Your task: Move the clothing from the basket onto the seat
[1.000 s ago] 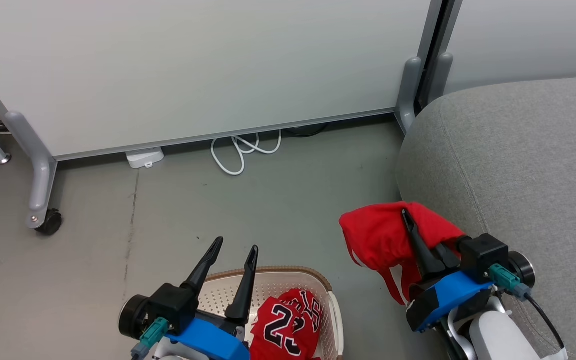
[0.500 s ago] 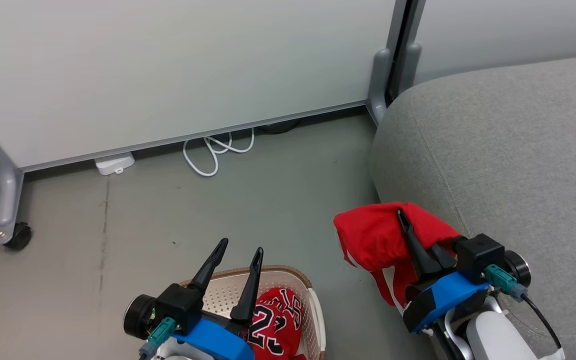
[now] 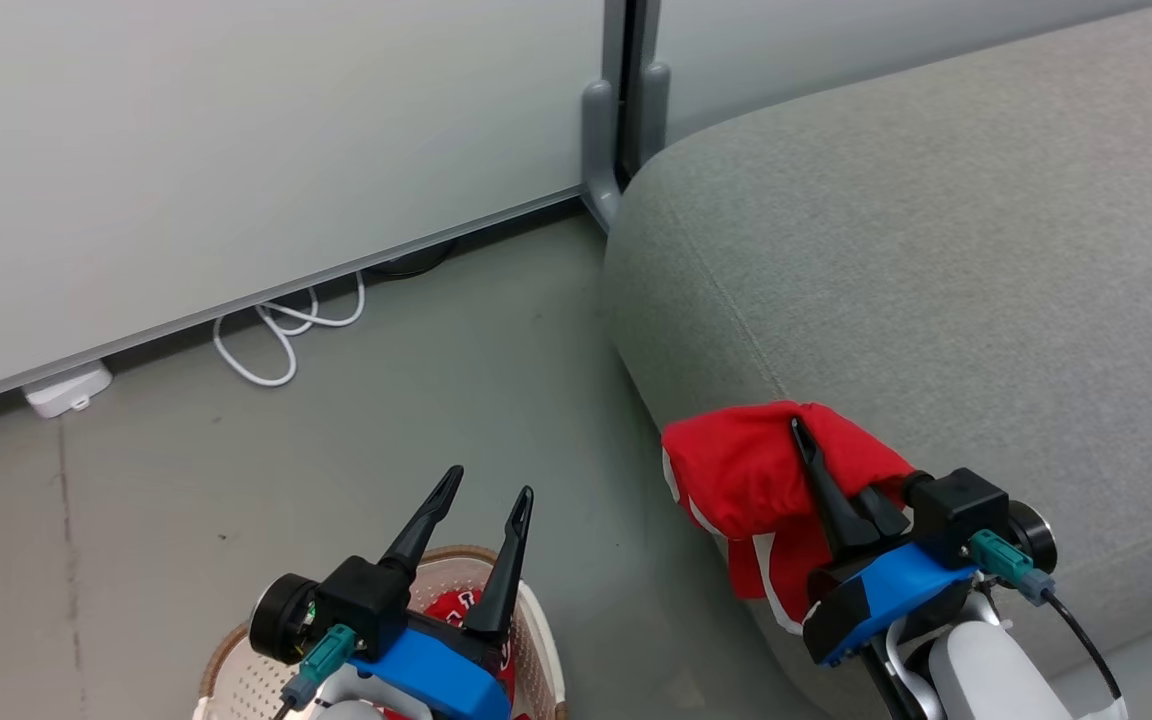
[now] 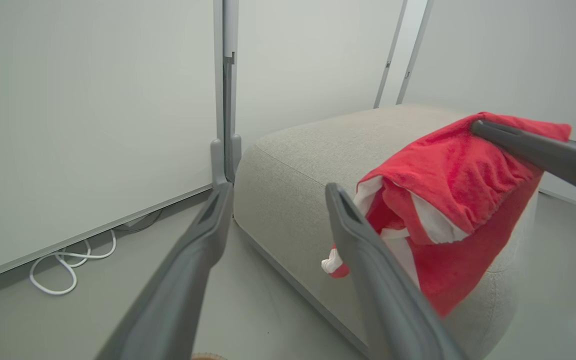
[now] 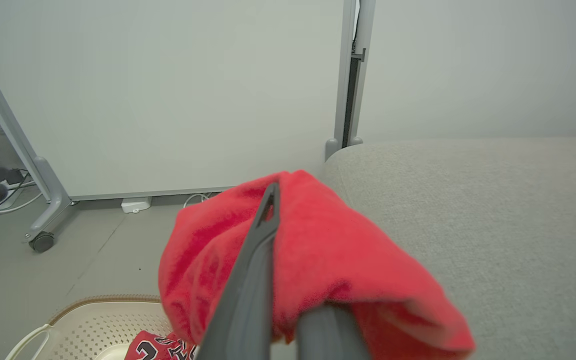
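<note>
Head view: right tool (image 3: 812, 446) clamps red jersey (image 3: 736, 470) over seat (image 3: 936, 250) edge; contact unclear.

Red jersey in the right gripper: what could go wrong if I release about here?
1. The red jersey hangs at the rounded edge of the seat, seemingly partly over the floor; released here, it may slide off.
2. Fabric drapes over the right gripper, so it could snag when it opens.
3. The second jersey lies in the basket under the open left gripper, partly hidden.
</note>
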Available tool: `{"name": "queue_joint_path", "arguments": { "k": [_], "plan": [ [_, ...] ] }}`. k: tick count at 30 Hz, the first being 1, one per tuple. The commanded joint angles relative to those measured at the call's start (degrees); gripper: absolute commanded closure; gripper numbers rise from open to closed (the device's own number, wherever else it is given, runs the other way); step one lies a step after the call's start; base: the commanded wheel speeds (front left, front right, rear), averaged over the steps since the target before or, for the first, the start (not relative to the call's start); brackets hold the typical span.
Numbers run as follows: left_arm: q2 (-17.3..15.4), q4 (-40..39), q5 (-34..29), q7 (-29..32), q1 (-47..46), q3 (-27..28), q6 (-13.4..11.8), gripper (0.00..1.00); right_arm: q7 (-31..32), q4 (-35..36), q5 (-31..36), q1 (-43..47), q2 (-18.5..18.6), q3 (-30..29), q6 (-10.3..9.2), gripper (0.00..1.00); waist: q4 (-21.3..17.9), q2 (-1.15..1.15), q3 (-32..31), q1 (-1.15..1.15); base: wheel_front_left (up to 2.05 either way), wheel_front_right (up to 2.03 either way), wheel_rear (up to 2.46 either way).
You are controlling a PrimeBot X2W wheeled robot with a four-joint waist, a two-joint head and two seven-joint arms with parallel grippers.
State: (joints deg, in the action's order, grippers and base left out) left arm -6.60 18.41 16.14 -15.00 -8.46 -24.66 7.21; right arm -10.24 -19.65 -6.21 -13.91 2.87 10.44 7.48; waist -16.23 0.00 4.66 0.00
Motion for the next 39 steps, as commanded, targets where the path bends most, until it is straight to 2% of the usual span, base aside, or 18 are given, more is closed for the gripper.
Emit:
{"name": "queue_joint_path", "arguments": {
  "k": [1, 12, 17, 39],
  "plan": [
    [-0.3, -0.1, 0.2, -0.3, -0.7, 0.1, 0.4, 0.0, -0.5, 0.0, -0.4, -0.3, 0.0, 0.0, 0.03, 1.0, -2.9, 0.0, 0.2, 0.0, 0.0, 0.0, 0.0],
    [-0.9, 0.3, 0.4, -0.3, -1.1, -0.7, 0.4, 0.0, -1.1, -0.9, -1.2, 0.0, 0.0, 0.4, 0.03, 1.0, -11.4, 0.0, 0.5, 0.0, 0.0, 0.0, 0.0],
    [-1.0, 0.5, 0.3, -0.3, -1.0, -0.7, 0.4, 0.0, -1.3, -1.2, -1.5, 0.3, 0.0, 0.7, 0.03, 1.0, -14.1, 0.0, 0.5, 0.0, 0.0, 0.0, 0.0],
    [-1.3, 0.4, 0.2, -0.3, -1.4, -0.7, 0.4, 0.0, -1.2, -1.6, -1.7, -1.1, 0.0, 0.2, 0.03, 1.0, -14.6, 0.0, 1.3, 0.0, 0.0, 0.0, 0.0]
  ]
}}
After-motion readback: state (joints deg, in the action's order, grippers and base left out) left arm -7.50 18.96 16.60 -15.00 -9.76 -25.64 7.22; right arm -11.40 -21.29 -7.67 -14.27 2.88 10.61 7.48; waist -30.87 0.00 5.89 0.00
